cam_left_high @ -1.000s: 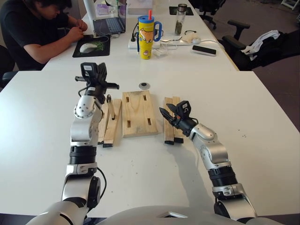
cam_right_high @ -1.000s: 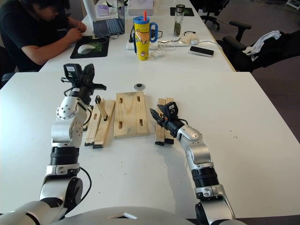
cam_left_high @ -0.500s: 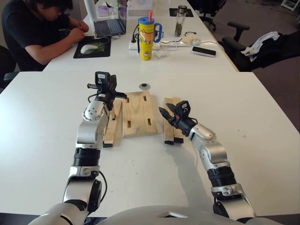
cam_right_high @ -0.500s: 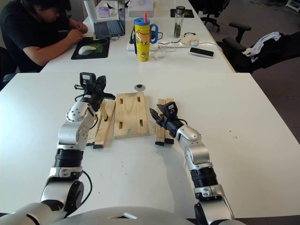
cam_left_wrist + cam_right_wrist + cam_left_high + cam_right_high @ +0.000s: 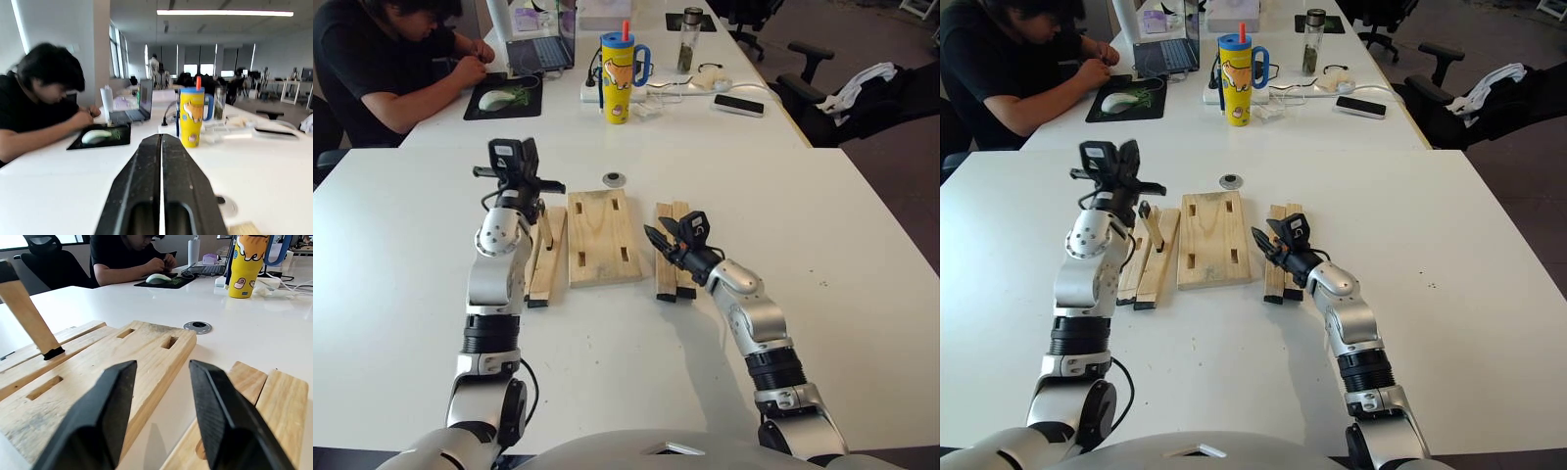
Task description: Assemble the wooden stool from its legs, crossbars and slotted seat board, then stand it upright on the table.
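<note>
Straw [image 5: 627, 29] upright in yellow cup [image 5: 618, 83] (beyond flat slotted seat board [image 5: 604, 238])

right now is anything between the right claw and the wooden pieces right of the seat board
Nothing visible does. The open right claw hangs directly over those two wooden pieces beside the slotted seat board.

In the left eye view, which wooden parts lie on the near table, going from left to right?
pile of wooden bars → slotted seat board → pair of wooden bars
</note>
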